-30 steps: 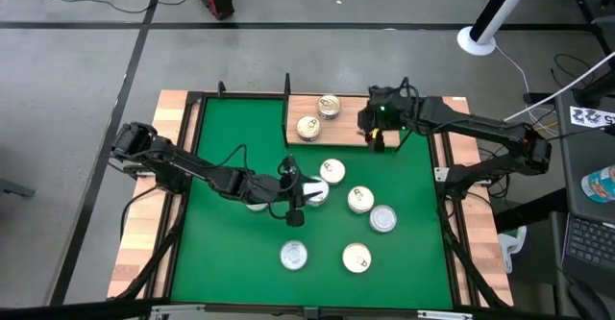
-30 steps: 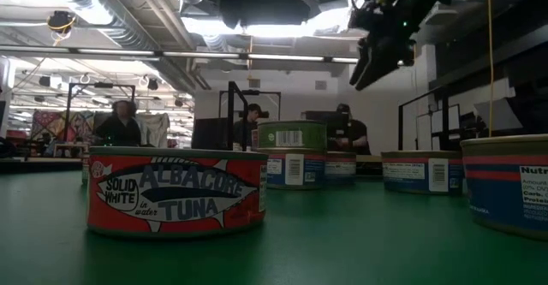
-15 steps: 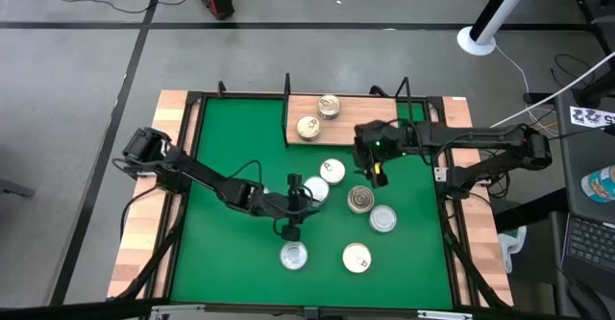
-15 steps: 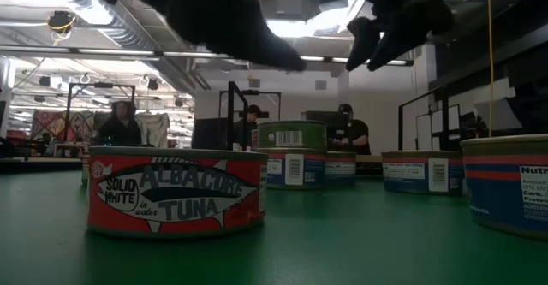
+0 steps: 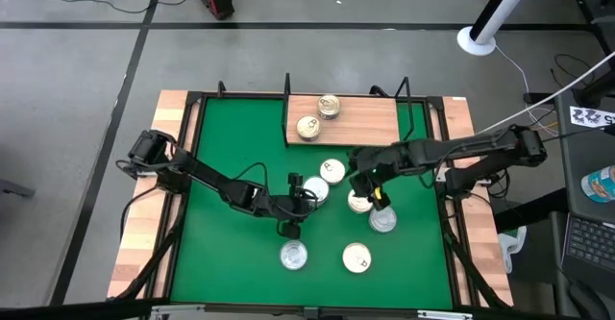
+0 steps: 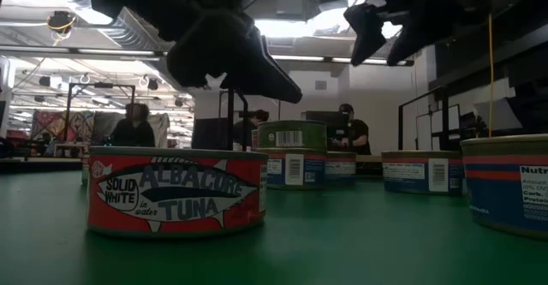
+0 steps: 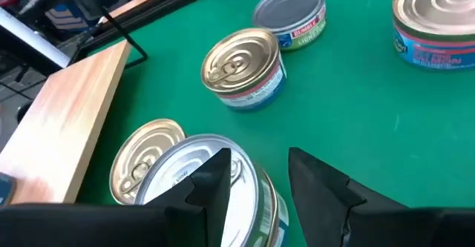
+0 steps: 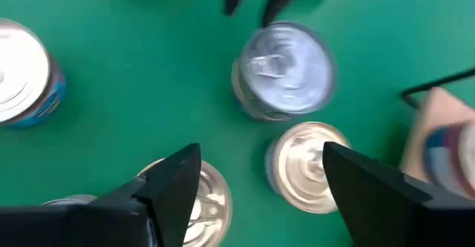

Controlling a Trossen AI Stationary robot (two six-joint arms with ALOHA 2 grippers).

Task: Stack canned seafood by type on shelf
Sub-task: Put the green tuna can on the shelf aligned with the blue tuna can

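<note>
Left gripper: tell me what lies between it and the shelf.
A silver-topped can and a gold-topped one, then bare green table up to the shelf. The high view shows this, and the left wrist view agrees; the left gripper hovers just short of the silver-topped can.

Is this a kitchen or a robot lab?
Probably a robot lab or workshop. Two robot arms work over a green table with tuna cans, and behind it are bare ceiling pipes and people at desks.

Shelf (image 5: 360,120) at table's (image 5: 231,147) far edge, two cans (image 5: 318,116) on its left end. Five cans (image 5: 338,187) clustered mid-table; two more (image 5: 325,257) nearer front, side by side, apart.
</note>
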